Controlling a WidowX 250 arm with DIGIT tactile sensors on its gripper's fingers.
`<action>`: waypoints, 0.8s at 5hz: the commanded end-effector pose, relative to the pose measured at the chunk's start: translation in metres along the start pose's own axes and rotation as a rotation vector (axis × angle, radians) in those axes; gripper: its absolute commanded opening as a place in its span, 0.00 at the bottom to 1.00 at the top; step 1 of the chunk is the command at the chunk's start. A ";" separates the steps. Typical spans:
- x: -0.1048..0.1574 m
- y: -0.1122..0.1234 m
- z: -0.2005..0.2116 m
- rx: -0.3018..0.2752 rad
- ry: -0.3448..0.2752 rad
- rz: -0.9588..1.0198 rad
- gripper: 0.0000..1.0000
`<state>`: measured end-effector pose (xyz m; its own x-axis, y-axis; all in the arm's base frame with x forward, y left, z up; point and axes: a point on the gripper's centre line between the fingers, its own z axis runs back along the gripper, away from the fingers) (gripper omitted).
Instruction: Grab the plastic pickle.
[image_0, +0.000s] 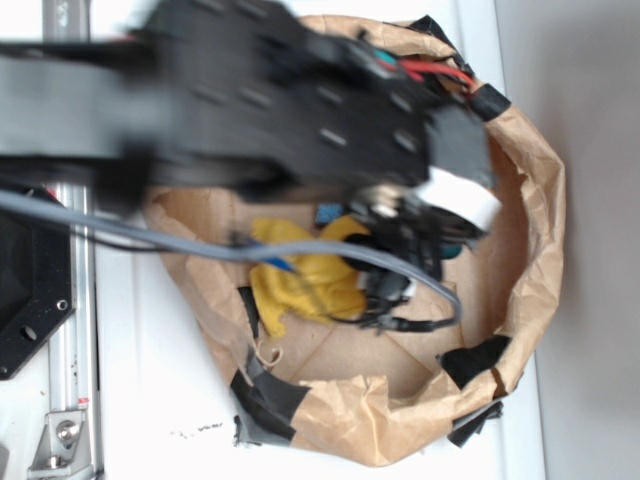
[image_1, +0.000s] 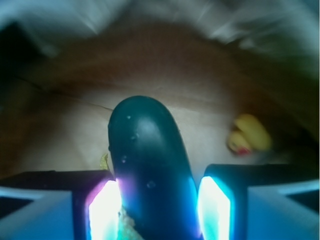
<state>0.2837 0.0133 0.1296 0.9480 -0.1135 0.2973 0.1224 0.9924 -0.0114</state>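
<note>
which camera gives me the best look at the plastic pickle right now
The wrist view. There the plastic pickle fills the centre, dark green and glossy, standing between the two lit fingers of the gripper, which is closed on it. In the exterior view the arm covers nearly all of it; only a dark teal sliver that may be the pickle shows.

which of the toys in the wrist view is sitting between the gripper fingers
The dark green plastic pickle: it lies between the two glowing fingers of the gripper. The yellow rubber duck sits off to the right.
</note>
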 end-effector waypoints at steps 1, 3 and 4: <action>0.001 -0.024 0.058 0.007 -0.063 0.193 0.00; 0.006 -0.026 0.029 0.044 -0.015 0.242 0.00; 0.004 -0.023 0.026 0.069 -0.005 0.290 0.00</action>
<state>0.2710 -0.0029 0.1432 0.9505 0.1760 0.2560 -0.1762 0.9841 -0.0220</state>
